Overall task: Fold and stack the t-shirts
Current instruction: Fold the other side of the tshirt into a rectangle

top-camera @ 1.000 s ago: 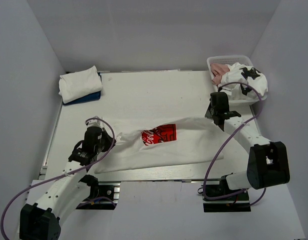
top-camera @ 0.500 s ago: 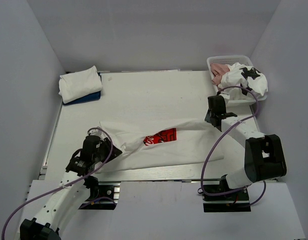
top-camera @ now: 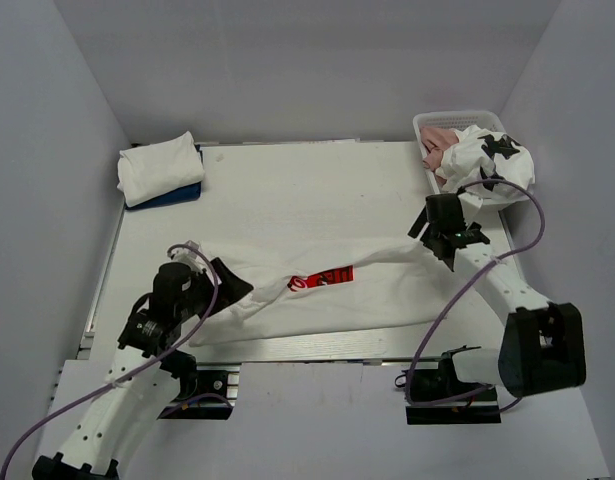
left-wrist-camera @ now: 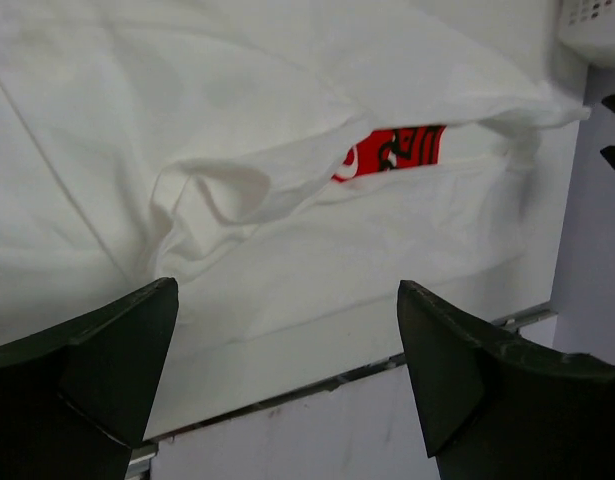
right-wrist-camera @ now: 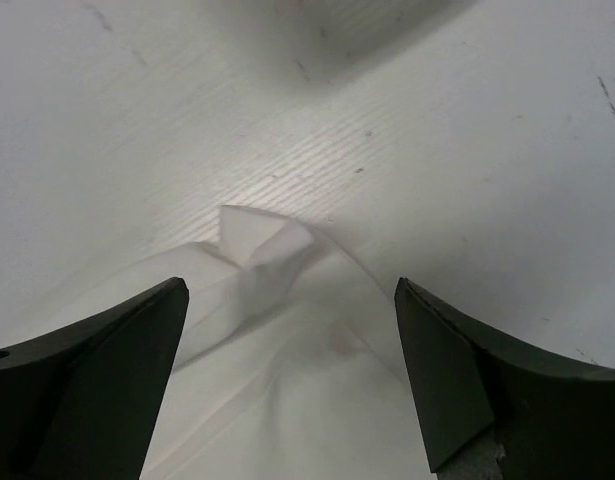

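The white t-shirt with the red print [top-camera: 327, 275] lies across the middle of the table, its far edge doubled over so that only a strip of red shows. My left gripper [top-camera: 232, 284] stands open just off its left end, nothing between the fingers [left-wrist-camera: 107, 370]; the cloth and print [left-wrist-camera: 392, 150] lie beyond them. My right gripper [top-camera: 434, 240] hangs open over the shirt's right corner [right-wrist-camera: 255, 238], apart from it. A folded white tee on a blue one [top-camera: 159, 168] sits at the far left. A pink tee [top-camera: 439, 140] and a white tee with black patches [top-camera: 492, 160] lie in the basket.
The white lattice basket [top-camera: 457, 119] stands at the far right corner, its corner also showing in the left wrist view [left-wrist-camera: 599, 22]. The table's metal front edge [left-wrist-camera: 317, 385] runs just below the shirt's near hem. Grey walls close in on three sides.
Both grippers have opened and let go of the shirt's ends. The cloth has dropped flat, folded over most of the red print. The left arm has drawn back toward the near edge.
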Robot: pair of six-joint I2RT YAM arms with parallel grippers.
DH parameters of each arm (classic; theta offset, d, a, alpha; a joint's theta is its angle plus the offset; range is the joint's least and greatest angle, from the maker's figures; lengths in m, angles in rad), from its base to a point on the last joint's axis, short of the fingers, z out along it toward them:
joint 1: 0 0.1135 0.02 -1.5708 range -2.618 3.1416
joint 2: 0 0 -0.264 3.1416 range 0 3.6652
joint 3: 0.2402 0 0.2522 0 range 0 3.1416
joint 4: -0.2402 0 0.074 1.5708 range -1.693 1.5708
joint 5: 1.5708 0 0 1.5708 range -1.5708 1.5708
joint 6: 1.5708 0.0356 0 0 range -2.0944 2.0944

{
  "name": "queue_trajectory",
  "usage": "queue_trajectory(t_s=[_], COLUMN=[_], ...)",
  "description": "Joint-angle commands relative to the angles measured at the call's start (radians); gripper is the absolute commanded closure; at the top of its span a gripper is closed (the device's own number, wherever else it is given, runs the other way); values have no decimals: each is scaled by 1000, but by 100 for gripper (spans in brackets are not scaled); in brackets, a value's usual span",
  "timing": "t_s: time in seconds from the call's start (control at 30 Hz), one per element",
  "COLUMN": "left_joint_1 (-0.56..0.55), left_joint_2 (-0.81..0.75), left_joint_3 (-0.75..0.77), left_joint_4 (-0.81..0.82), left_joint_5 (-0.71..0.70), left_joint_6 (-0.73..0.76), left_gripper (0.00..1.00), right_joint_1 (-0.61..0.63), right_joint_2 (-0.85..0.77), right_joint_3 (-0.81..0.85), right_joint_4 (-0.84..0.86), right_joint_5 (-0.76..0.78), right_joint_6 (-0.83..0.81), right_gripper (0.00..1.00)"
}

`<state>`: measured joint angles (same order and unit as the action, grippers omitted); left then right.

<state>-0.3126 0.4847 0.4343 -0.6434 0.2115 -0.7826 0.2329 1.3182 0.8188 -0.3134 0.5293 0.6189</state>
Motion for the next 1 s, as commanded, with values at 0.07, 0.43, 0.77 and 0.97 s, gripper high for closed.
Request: queue_trajectory(t_s=[0.07, 0.43, 0.77, 0.97], left_joint_1=[-3, -35, -149, -221], left_joint_2=[173, 713, 499, 448], left_joint_3=[75, 205, 69, 50], left_joint_4=[163, 429, 387, 321], left_joint_5=[-109, 40, 235, 290], left_joint_6=[25, 86, 115, 126], left_gripper=[0, 0, 0, 0], right_joint_1=[11, 68, 46, 23], right_joint_2=[-88, 255, 69, -56], right_joint_3=[26, 149, -29, -106], right_joint_4=[117, 163, -64, -89], right_joint_5=[-220, -451, -167, -172], right_joint_6=[-120, -159, 28, -1], right_gripper=[10, 10, 10, 10])
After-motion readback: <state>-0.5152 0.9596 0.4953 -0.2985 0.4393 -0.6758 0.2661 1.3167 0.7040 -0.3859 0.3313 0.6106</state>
